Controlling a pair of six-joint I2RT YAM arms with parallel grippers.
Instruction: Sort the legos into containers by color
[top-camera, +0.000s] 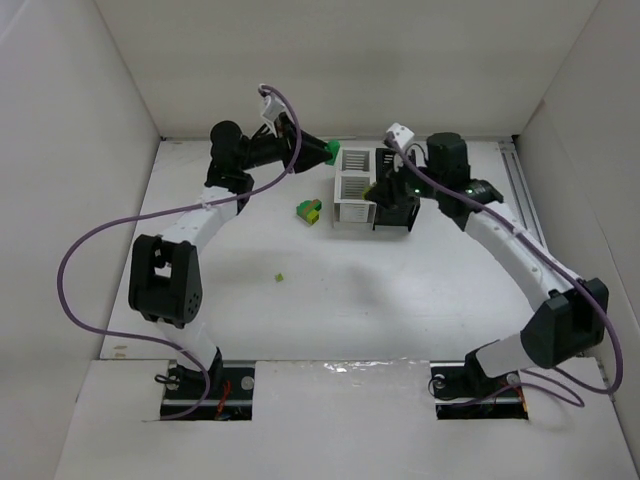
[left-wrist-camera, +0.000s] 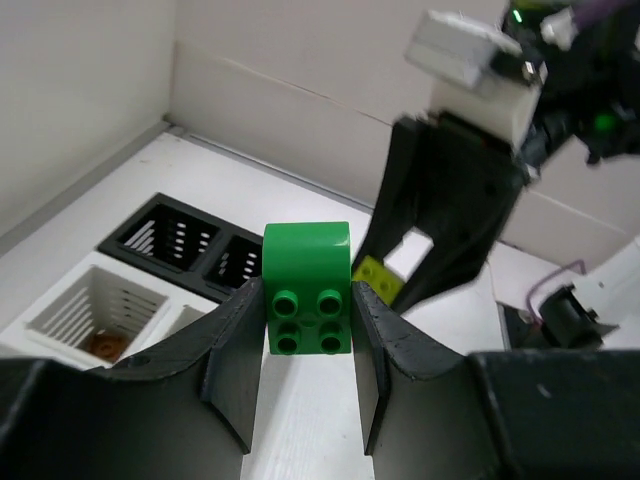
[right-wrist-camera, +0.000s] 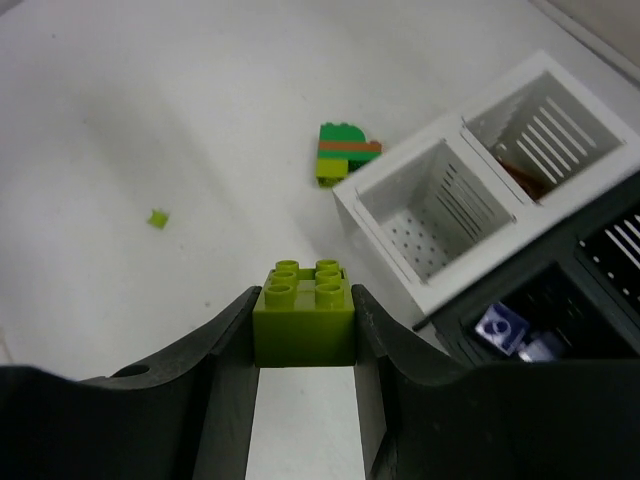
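Note:
My left gripper (top-camera: 326, 151) is shut on a green lego (left-wrist-camera: 307, 288), held in the air just left of the containers' far side. My right gripper (right-wrist-camera: 305, 330) is shut on a yellow-green lego (right-wrist-camera: 305, 315) and hangs over the containers (top-camera: 350, 212), near the black bins. In the left wrist view that yellow-green lego (left-wrist-camera: 378, 275) shows between the right fingers. The far white bin (right-wrist-camera: 560, 130) holds orange-brown bricks. The near white bin (right-wrist-camera: 395, 165) looks bare inside. A lavender piece (right-wrist-camera: 505, 330) lies in a black bin.
A short stack of green, orange-brown and yellow-green legos (top-camera: 309, 210) lies on the table just left of the bins. One tiny yellow-green piece (top-camera: 279, 276) sits alone nearer the arm bases. White walls close in the table at the back and both sides.

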